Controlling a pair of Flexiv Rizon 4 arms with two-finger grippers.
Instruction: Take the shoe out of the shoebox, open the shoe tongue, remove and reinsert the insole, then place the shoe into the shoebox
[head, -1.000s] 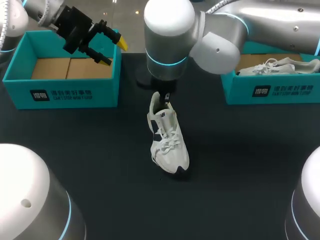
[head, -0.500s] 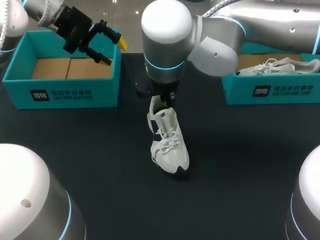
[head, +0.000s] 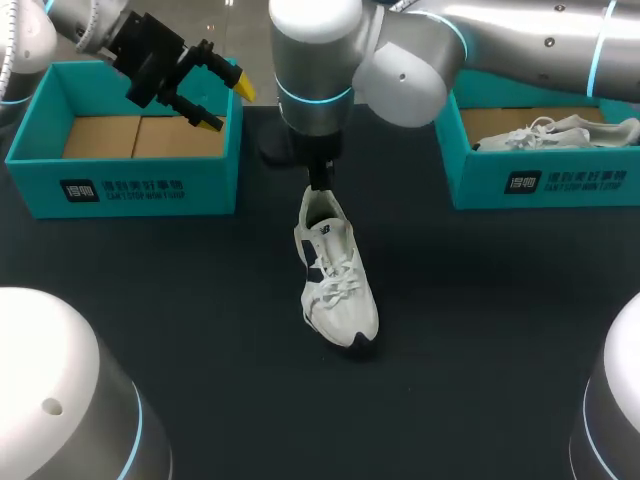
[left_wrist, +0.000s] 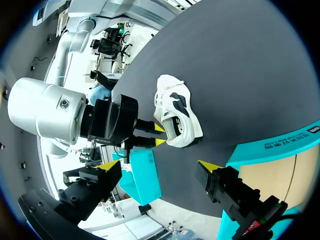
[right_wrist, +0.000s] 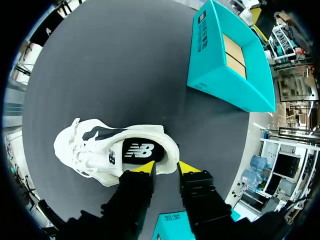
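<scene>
Movement since a second ago shows only in the right arm, whose bulk has slid toward the far left; the right tool has drawn back out of the heel opening, and its yellow tips now stand slightly parted, gripping nothing, just behind the heel of the white lace-up sneaker with navy panels; that sneaker lies where it did, in the middle of the dark bench, outside both boxes; the left tool hangs as before, spread wide and empty, over the open teal cardboard shoebox; a second teal shoebox holds another white shoe.
</scene>
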